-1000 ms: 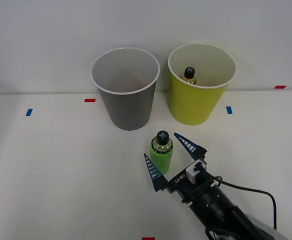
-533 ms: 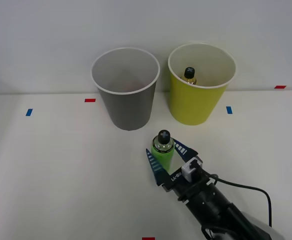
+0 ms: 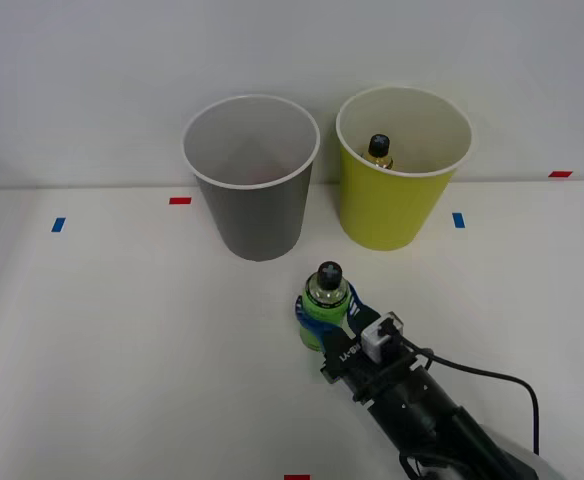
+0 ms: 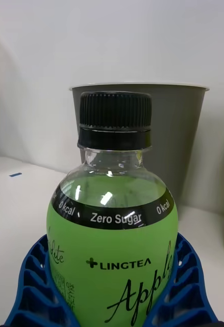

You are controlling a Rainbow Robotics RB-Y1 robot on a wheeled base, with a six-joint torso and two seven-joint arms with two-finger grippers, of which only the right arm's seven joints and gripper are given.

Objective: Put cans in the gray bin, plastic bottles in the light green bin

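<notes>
Status: task partly complete.

Done: one bottle (image 3: 378, 150) with a black cap stands inside the green bin (image 3: 390, 205), at the far right of the desk (image 3: 122, 330). Its cap and neck show above the bin's near wall; the label is hidden, so its type is taken from the cap alone.

In hand: the green-label bottle (image 3: 323, 305) stands upright on the desk, near of both bins and between them in left-right terms, slightly closer to the gray bin (image 3: 257, 205). The right tool (image 3: 324, 322) is closed around the middle of this bottle. In the wrist view both blue ribbed fingers (image 4: 32, 286) press against the label sides of the bottle (image 4: 112, 245), with the gray bin (image 4: 183, 143) directly behind it. The bottle base appears to rest on the desk, though the contact point is hidden by the fingers.

Left to do: lift this bottle, carry it far and right, and release it over the green bin.

Gray bin: interior reads as empty from the front view. No cans are visible on the desk, so the can portion of the task has nothing outstanding here.
</notes>
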